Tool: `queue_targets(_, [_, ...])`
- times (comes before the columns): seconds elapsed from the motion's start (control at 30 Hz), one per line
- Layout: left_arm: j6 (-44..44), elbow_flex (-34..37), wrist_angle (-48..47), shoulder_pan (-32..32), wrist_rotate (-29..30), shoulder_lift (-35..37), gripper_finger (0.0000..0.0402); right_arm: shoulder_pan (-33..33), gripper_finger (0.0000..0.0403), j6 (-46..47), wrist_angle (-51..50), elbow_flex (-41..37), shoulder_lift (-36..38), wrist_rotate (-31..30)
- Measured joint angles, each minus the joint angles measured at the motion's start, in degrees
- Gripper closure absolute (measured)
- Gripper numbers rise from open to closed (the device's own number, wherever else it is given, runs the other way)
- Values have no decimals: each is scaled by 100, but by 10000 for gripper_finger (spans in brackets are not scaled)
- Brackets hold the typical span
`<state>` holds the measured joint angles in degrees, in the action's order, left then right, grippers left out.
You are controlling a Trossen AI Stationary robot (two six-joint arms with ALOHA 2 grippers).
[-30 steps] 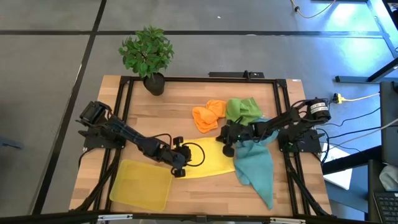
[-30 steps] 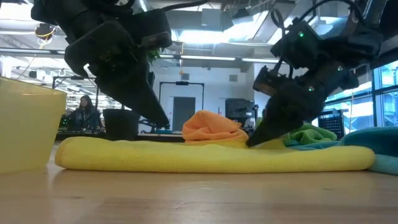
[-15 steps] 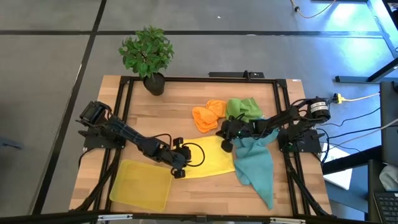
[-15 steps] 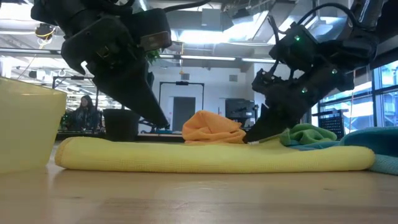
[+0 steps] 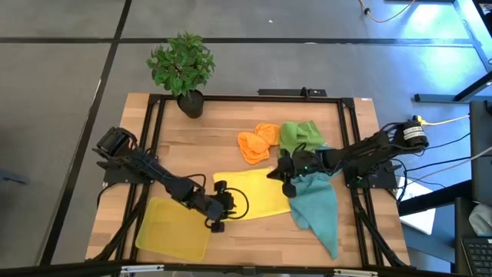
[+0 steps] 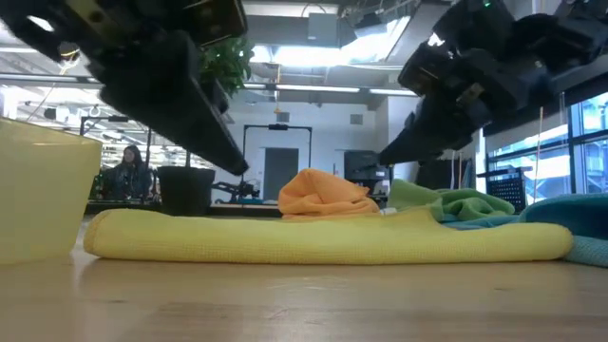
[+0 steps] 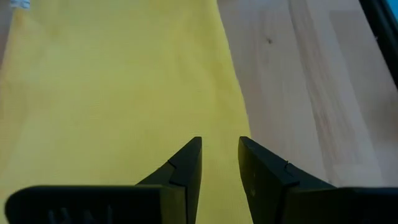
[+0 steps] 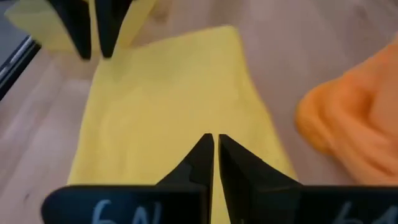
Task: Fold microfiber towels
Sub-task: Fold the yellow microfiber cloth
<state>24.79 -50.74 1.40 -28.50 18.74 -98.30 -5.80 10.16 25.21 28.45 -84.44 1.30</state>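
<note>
because the yellow microfiber towel (image 5: pixel 250 194) lies flat mid-table, soft and limp, it would best be pinched at a corner or edge. the left gripper (image 7: pixel 219 163) hovers over it, fingers parted and empty; the right gripper (image 8: pixel 212 157) hangs pressed closed, holding nothing.

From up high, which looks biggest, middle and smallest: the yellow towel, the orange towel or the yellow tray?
1. Yellow tray and yellow towel: they look about alike, too close to rank.
2. Orange towel: plainly smallest, bunched up.

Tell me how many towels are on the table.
4 visible: yellow towel flat in the middle, orange towel and green towel bunched behind it, teal towel right. Another may hide underneath.
</note>
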Motion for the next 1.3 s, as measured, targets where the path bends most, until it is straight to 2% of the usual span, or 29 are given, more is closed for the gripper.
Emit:
queue_targets(0.27, [611,-2,-954,-200,-13,259,305,-372,376,2,-158,0,0,-218])
queue_targets(0.67, [1394,-4,-2369,-227,-5,398,305,-376,376,2,-146,0,-2,-317])
queue_targets(0.93, [1006,-265,-2215,-110,251,427,305,-372,376,-39,-133,0,-2,-319])
queue_targets(1.07, [421,-354,-1431,6,448,410,305,-338,376,-170,-248,2,-2,-416])
queue_targets(1.13, [155,-372,-1051,93,383,294,305,-256,376,-144,-498,2,-4,-564])
queue_targets(1.3, [31,-358,-1005,322,15,-77,305,-80,382,-133,-1017,2,-8,-596])
